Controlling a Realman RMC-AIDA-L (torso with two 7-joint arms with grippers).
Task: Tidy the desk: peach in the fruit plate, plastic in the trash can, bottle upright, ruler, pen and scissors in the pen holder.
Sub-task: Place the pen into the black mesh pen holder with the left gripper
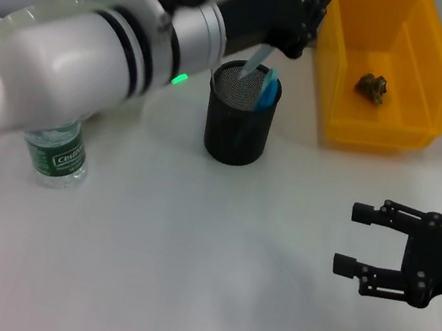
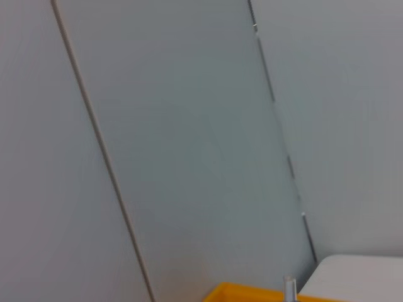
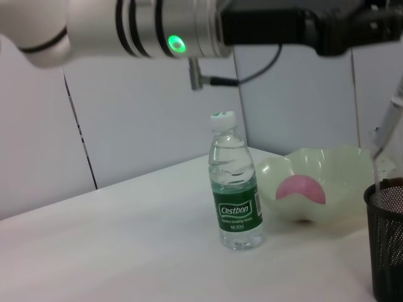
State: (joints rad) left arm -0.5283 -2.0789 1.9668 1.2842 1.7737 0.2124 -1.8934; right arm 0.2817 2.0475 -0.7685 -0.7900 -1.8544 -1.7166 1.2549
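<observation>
1. landmark: the holder (image 1: 239, 123), a black mesh cup standing upright on the desk (image 1: 184, 279).
2. step in hand, as judged: placing the ruler (image 1: 256, 62) into the holder. the left gripper (image 1: 295, 14) is above and just behind the holder's rim, with the clear ruler running from it down into the cup.
3. left jaws: appear closed on the ruler's upper end, though the contact is partly hidden by the wrist.
4. ruler axis: long axis steep but tilted, upper end leaning toward the bin (image 1: 387, 71), lower end inside the holder. a blue item (image 1: 266, 92) already stands in the cup beside it; i cannot tell what it is.
5. next move, as judged: open the jaws and lift straight up, so the ruler settles against the rim without tipping the cup.
6. right gripper (image 1: 362, 242): parked well to the right of the holder and nearer the robot, jaws spread, holding nothing.
7. other items: bottle (image 3: 235, 189) upright, left of the holder; peach (image 3: 301, 189) in the plate (image 3: 321, 165) behind the bottle; crumpled plastic (image 1: 372, 87) in the yellow bin, right of the holder.
</observation>
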